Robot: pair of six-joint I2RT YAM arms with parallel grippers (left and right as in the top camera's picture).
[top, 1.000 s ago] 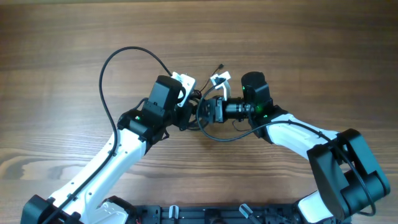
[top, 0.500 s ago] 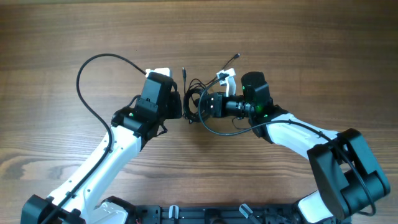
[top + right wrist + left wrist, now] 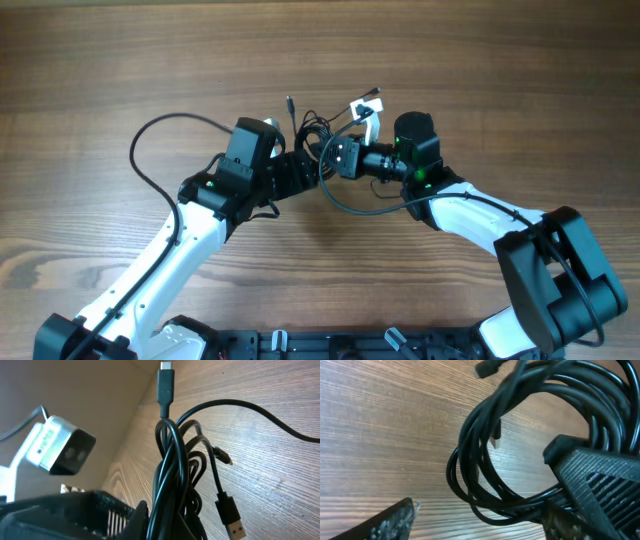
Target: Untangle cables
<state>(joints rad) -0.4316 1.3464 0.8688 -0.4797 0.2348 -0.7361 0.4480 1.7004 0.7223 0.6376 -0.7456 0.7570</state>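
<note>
The cables (image 3: 312, 132) are a tangled bundle of thin black wires at the table's middle, with plug tips sticking out at the far side. My right gripper (image 3: 331, 160) is shut on the bundle and holds it off the wood. In the right wrist view the cables (image 3: 172, 475) run up from between its jaws, with a USB-C plug (image 3: 165, 380) on top and a USB-A plug (image 3: 233, 521) hanging right. My left gripper (image 3: 300, 168) is open just left of the bundle. In the left wrist view a loop of the cables (image 3: 485, 465) hangs between its wide-apart fingers (image 3: 385, 522).
The left arm's own thick black cable (image 3: 150, 150) arcs over the table to the left. The left wrist's white camera block (image 3: 55, 450) shows beside the bundle. The right gripper's ribbed black finger (image 3: 605, 485) sits close on the right. Bare wooden table (image 3: 500, 60) surrounds the arms.
My left gripper went from shut to open; it pulled away to the left, then came back right to the bundle. The right gripper kept its hold and the bundle shifted slightly.
</note>
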